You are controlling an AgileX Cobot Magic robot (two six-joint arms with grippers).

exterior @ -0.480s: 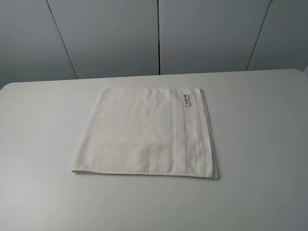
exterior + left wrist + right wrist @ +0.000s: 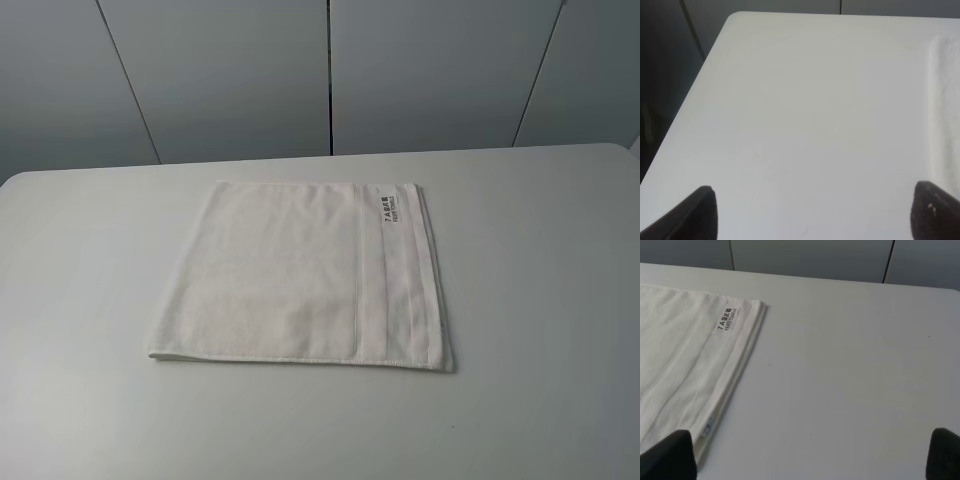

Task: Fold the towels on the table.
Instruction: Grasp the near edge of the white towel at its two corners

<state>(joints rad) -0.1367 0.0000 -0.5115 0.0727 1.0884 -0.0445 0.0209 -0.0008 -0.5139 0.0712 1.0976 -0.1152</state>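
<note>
The white terry towel (image 2: 300, 275) lies flat in a folded, roughly square shape in the middle of the white table (image 2: 90, 300). Its woven border band and small label with dark lettering (image 2: 389, 209) are along its right side. Neither gripper shows in the exterior high view. The left gripper (image 2: 812, 215) is open above bare table, with the towel's edge (image 2: 945, 100) at the frame's right side. The right gripper (image 2: 810, 455) is open above bare table, with the towel (image 2: 680, 365) and its label (image 2: 726, 319) beside it. Both are empty.
Grey wall panels (image 2: 330, 70) stand behind the table's far edge. The table's rounded far-left corner (image 2: 735, 17) shows in the left wrist view, with dark floor beyond its edge.
</note>
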